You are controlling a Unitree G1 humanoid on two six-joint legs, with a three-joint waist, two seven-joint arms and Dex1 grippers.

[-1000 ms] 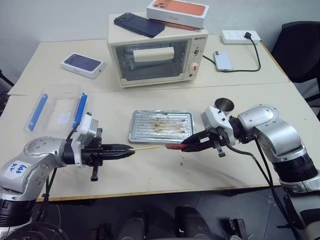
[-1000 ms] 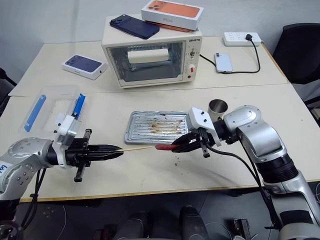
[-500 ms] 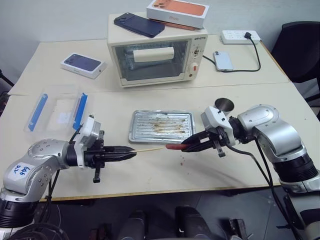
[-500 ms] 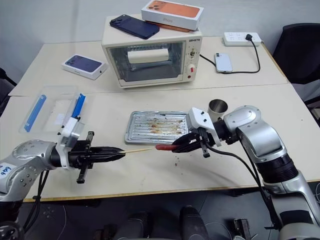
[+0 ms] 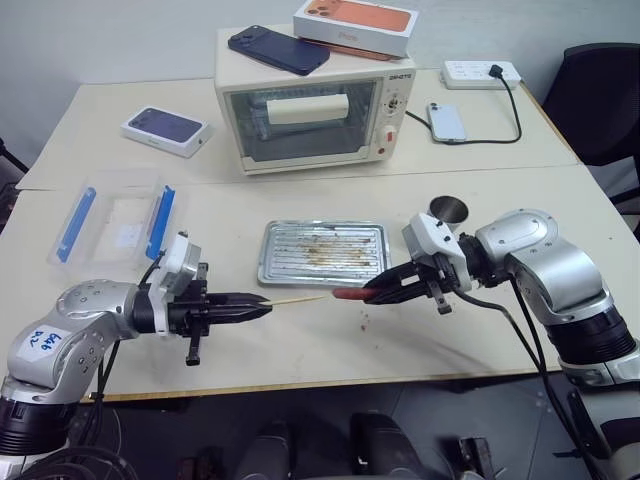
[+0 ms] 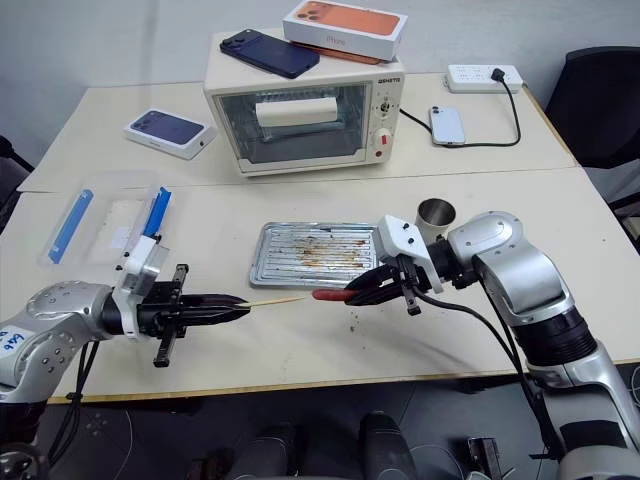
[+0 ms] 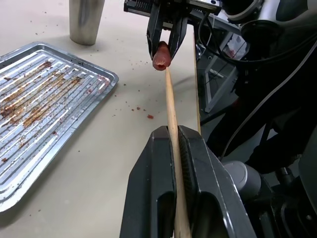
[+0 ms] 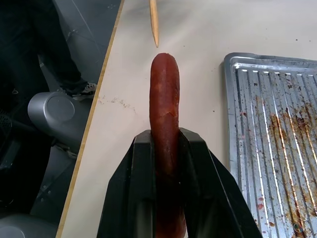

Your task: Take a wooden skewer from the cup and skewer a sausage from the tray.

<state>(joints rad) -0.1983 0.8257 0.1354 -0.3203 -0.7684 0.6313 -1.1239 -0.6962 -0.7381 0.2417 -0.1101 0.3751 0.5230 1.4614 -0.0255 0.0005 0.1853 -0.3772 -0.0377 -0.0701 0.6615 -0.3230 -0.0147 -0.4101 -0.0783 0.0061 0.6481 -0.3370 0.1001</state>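
Observation:
My left gripper (image 5: 262, 310) is shut on a thin pale wooden skewer (image 5: 298, 298), held level above the table with its pointed tip facing right. My right gripper (image 5: 370, 294) is shut on a reddish-brown sausage (image 5: 348, 294), whose free end points left at the skewer tip. A small gap separates tip and sausage end, as the right wrist view shows between skewer (image 8: 154, 21) and sausage (image 8: 164, 94). The silver ridged tray (image 5: 322, 252), stained brown, lies just behind them. The metal cup (image 5: 448, 212) stands behind my right gripper.
A cream toaster oven (image 5: 315, 105) with a phone and an orange box on top stands at the back. A clear plastic box with blue clips (image 5: 112, 217) lies at the left. A phone box (image 5: 166, 129), a white phone (image 5: 446, 121) and a power strip (image 5: 482, 71) lie further back.
The left arm has shifted slightly, with the skewer tip staying near the sausage end. The right gripper with the sausage has kept still.

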